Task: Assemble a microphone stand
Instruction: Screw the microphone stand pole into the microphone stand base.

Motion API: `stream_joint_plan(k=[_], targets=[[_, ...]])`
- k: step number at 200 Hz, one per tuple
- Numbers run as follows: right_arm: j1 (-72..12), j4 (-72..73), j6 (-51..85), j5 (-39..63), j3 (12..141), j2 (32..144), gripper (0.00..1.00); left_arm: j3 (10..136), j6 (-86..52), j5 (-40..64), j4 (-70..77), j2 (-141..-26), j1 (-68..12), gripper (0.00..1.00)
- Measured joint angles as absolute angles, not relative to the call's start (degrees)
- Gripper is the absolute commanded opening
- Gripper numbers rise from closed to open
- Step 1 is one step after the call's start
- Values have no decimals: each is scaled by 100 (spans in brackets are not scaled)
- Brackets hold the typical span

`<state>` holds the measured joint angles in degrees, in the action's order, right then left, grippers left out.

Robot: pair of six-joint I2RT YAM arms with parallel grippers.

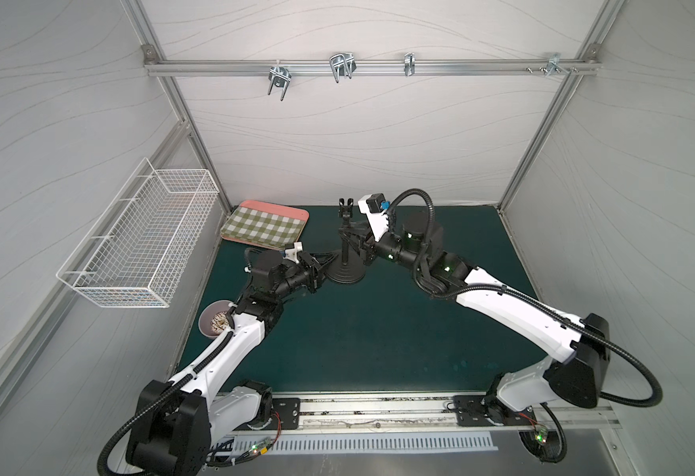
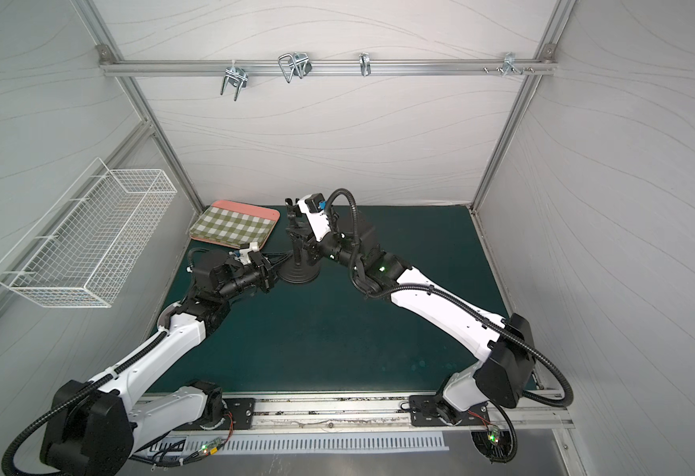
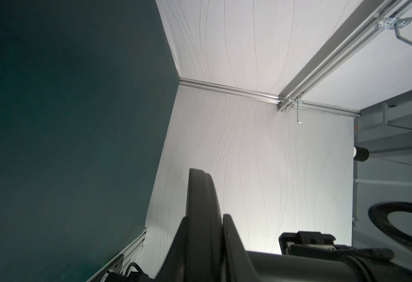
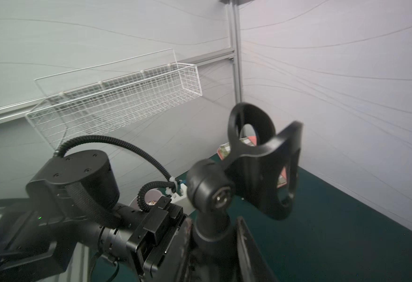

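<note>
Your microphone stand (image 1: 345,257) is upright toward the far edge of the bench (image 1: 378,338), roughly midway between its left and right edges. The rod (image 1: 344,251) comes straight up out of the middle of the round base (image 1: 347,275), with the U-shaped clip (image 1: 346,205) on top.

Your left claw (image 1: 325,266) comes in low from the left and is clenched on the rim of the base. In the left wrist view that rim sits sandwiched between the two fingers (image 3: 231,234).

Your right claw (image 1: 350,242) is at the rod from the right side, below the clip. In the right wrist view the rod runs between its jaws with them really tight in, but honestly I can't tell if they're actually pinching it or just short of it.

Other stuff: a green checked tray (image 1: 265,224) in the far left corner, a bowl (image 1: 214,323) by the left edge, partly under your left arm, and a white wire basket (image 1: 144,239) hanging on the left wall.
</note>
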<state>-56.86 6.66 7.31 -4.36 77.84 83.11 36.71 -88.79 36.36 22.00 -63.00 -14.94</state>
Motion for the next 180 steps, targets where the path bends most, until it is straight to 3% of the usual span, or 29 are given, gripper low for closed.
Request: stream_joint_plan(k=[47, 72, 95, 103, 132, 180], targets=[[-6737, 602, 1162, -3378, 7822, 8350, 26, 3671, -8809, 3728, 2224, -6283, -1500, 0], [-7041, 294, 1341, -4300, 8296, 8720, 49, 3671, -8820, 3715, 2224, -6283, -1500, 0], [-7199, 141, 1337, -4471, 8311, 8803, 74, 3671, -8847, 3662, 2191, -6283, -1500, 0], [-7229, 119, 1291, -4394, 8200, 8750, 79, 3671, -8864, 3612, 2191, -6283, -1500, 0], [-6956, 34, 1066, -3138, 7498, 8243, 78, 3671, -8884, 3529, 2174, -6285, -1498, 0], [-5015, 97, 893, -19, 7087, 7557, 73, 3671, -8921, 3494, 2174, -6285, -1500, 0]])
